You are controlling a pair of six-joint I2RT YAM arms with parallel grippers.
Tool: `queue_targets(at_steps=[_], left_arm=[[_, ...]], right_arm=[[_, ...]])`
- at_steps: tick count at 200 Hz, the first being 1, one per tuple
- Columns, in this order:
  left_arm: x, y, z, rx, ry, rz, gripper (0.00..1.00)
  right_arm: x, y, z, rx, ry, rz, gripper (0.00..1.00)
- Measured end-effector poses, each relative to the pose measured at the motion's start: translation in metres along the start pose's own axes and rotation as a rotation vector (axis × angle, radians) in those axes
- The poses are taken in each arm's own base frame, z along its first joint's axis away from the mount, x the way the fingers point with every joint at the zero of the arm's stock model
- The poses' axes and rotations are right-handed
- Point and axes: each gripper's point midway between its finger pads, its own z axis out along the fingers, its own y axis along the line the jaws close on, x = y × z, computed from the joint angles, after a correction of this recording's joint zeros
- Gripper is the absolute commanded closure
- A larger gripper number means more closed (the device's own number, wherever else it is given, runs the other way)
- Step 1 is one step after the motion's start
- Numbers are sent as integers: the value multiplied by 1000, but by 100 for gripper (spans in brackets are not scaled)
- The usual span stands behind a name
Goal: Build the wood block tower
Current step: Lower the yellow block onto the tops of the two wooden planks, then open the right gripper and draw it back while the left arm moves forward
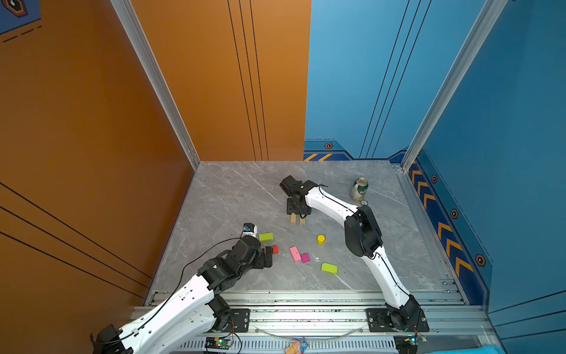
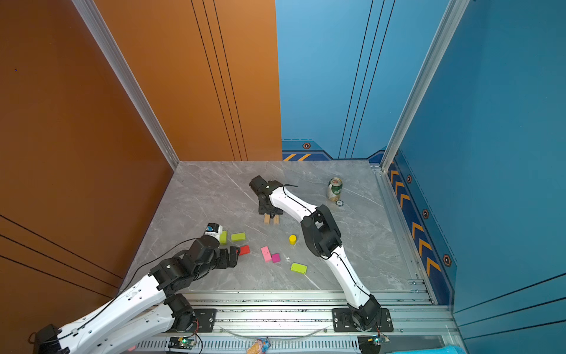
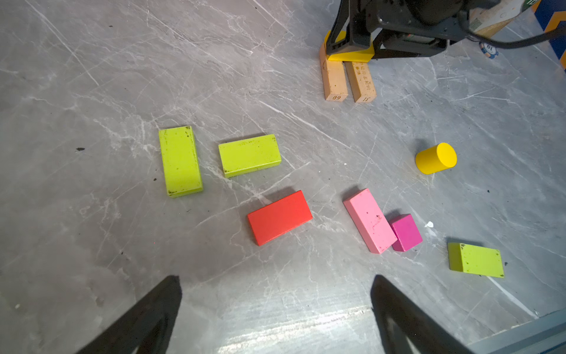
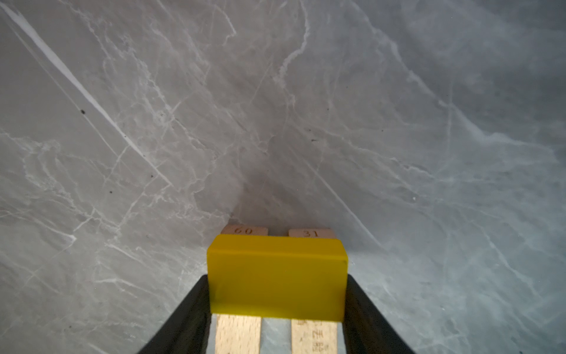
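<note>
Two tan bars (image 3: 335, 79) (image 4: 239, 334) lie side by side on the grey table. My right gripper (image 4: 277, 285) (image 1: 297, 211) is shut on a yellow block (image 4: 277, 275) (image 3: 349, 53) that spans the bars' far ends crosswise. My left gripper (image 3: 275, 279) (image 1: 269, 253) hangs open and empty, just short of the red-orange block (image 3: 279, 217) (image 1: 275, 249). Loose on the table lie three lime-green blocks (image 3: 180, 161) (image 3: 249, 154) (image 3: 476, 260). A pink block (image 3: 369, 220) touches a magenta cube (image 3: 406, 233), and a yellow cylinder (image 3: 436, 157) (image 1: 321, 239) stands upright.
A green-white can (image 1: 359, 189) stands at the back right, with a small round chip (image 1: 364, 202) beside it. Orange and blue walls close in three sides of the table. A metal rail (image 1: 306, 297) runs along its front edge.
</note>
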Motion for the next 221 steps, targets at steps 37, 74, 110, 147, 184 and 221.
queue_targets(at_steps=[37,74,110,147,184,221], left_arm=[[0,0,0,-1,0,0,2],[0,0,0,-1,1,0,2],[0,0,0,-1,0,0,2],[-2,0,-3,8,-11,-4,2],[-3,-1,-7,18,-21,-14,2],[9,-16,-12,63,0,9,2]], right_arm=[[1,1,1,-4,6,9,26],[3,2,2,-8,14,17,15],[3,1,3,-6,14,9,8],[7,-7,-14,-2,12,-17,0],[8,-21,-78,-34,-55,-44,0],[38,-29,-136,-81,-125,-106,0]])
